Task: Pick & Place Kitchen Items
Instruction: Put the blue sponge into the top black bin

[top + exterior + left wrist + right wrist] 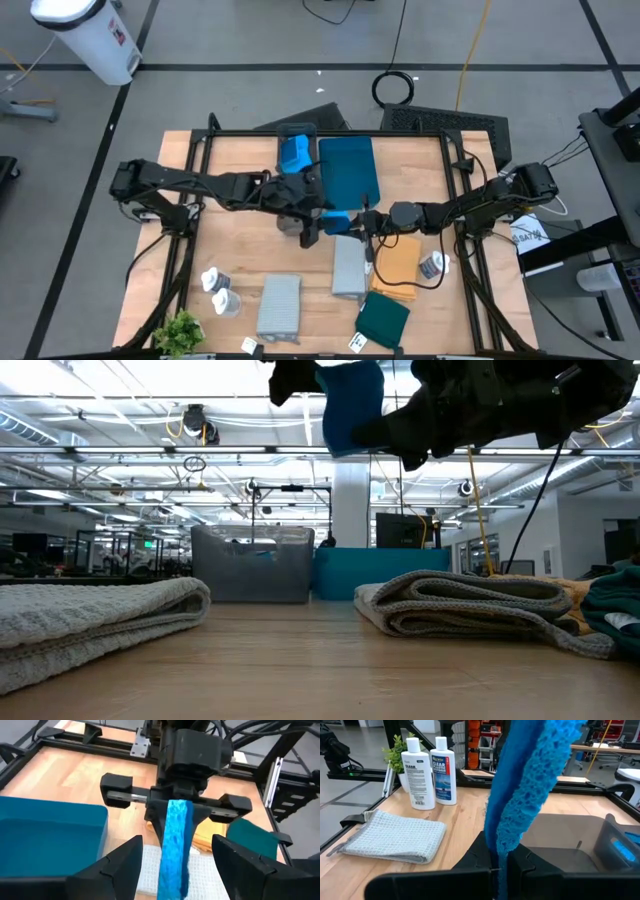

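Bright blue foam is the thing to watch: the sponge (530,785) stands on edge, pinched at one thin end by your right gripper (175,807), lifted off the surface (240,255) near its centre, just off the teal tray (348,170) at about 6 o'clock from it. Your left gripper (175,865) faces it with fingers (117,865) spread wide on either side of the sponge's free end, touching nothing yet.

This looks like a handover in the air, and that is where it may fail. The right gripper's hold is narrow and near the edge; if you close the left one off-centre, the soft foam could bend away or twist out. Release the right before the left has a firm bite and the sponge would likely drop onto the grey cloth (349,265) below, or catch the tray's rim.

Mind the two grippers too: they are close, nose to nose, and a small forward move could knock them together.

The white bottles (430,772) and the other grey cloth (395,837) lie well apart toward 7 o'clock, out of harm.
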`<state>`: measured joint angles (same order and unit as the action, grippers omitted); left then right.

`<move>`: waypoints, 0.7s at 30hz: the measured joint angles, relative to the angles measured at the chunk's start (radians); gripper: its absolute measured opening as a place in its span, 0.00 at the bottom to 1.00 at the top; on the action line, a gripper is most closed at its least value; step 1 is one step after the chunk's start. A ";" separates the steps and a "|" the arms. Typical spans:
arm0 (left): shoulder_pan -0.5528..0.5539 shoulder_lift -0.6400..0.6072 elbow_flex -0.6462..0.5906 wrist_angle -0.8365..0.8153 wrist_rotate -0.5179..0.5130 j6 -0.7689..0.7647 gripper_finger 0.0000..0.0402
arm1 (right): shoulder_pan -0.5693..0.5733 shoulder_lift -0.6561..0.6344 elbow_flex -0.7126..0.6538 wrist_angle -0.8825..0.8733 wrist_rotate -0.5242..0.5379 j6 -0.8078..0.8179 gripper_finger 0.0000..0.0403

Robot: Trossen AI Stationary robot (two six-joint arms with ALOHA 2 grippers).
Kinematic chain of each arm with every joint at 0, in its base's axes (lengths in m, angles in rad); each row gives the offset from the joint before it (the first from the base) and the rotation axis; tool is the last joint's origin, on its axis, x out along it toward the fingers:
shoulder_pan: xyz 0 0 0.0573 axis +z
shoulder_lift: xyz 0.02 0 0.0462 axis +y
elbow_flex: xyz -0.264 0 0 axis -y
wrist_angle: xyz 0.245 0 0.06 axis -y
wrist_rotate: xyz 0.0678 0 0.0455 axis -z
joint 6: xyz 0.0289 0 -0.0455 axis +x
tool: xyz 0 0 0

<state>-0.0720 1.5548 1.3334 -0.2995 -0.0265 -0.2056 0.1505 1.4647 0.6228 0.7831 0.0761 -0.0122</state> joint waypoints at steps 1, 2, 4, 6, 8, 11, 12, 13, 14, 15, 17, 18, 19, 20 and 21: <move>0.002 0.005 -0.001 0.002 0.000 -0.001 0.59 | 0.000 0.000 0.000 0.000 0.000 0.000 0.00; 0.004 0.008 -0.001 0.006 0.000 -0.002 0.58 | 0.000 0.000 0.000 -0.001 0.000 0.000 0.00; 0.005 0.010 -0.003 0.000 0.000 -0.003 0.56 | 0.000 0.000 0.000 0.001 0.000 0.000 0.00; 0.006 0.011 -0.003 0.003 0.000 -0.005 0.53 | 0.000 0.000 0.000 0.001 0.000 0.000 0.00; 0.005 0.014 -0.002 0.001 0.000 -0.001 0.48 | 0.000 0.000 0.000 0.001 0.000 0.000 0.00; 0.005 0.019 -0.003 -0.019 0.000 0.001 0.38 | 0.000 0.000 0.000 0.003 0.000 0.000 0.00; 0.005 0.018 -0.003 -0.017 0.000 0.001 0.34 | 0.000 0.000 0.000 0.003 0.000 0.000 0.00; 0.005 0.017 -0.003 -0.013 0.000 0.001 0.29 | 0.000 0.000 0.000 0.003 0.000 0.000 0.00; 0.005 0.017 -0.003 -0.010 0.000 0.001 0.25 | 0.000 0.000 0.000 0.003 0.000 0.000 0.00; 0.005 0.017 -0.003 -0.009 0.001 0.001 0.20 | 0.000 0.000 0.000 0.000 0.000 0.000 0.00; 0.005 0.017 -0.003 -0.009 0.004 0.007 0.10 | 0.000 0.000 0.000 -0.009 0.001 0.003 0.01; 0.005 0.017 -0.003 -0.009 0.005 0.019 0.06 | 0.000 0.000 0.000 -0.011 0.001 0.010 0.02; 0.005 0.017 -0.003 -0.008 0.006 0.031 0.04 | 0.000 0.000 0.000 -0.012 0.001 0.022 0.03; 0.005 0.017 -0.003 -0.007 0.006 0.040 0.03 | -0.001 -0.001 0.000 -0.012 0.001 0.035 0.05; 0.005 0.015 -0.003 -0.006 0.005 0.042 0.04 | -0.003 -0.001 0.000 -0.013 0.001 0.042 0.07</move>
<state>-0.0666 1.5700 1.3304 -0.3055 -0.0212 -0.1641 0.1476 1.4639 0.6231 0.7704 0.0769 0.0294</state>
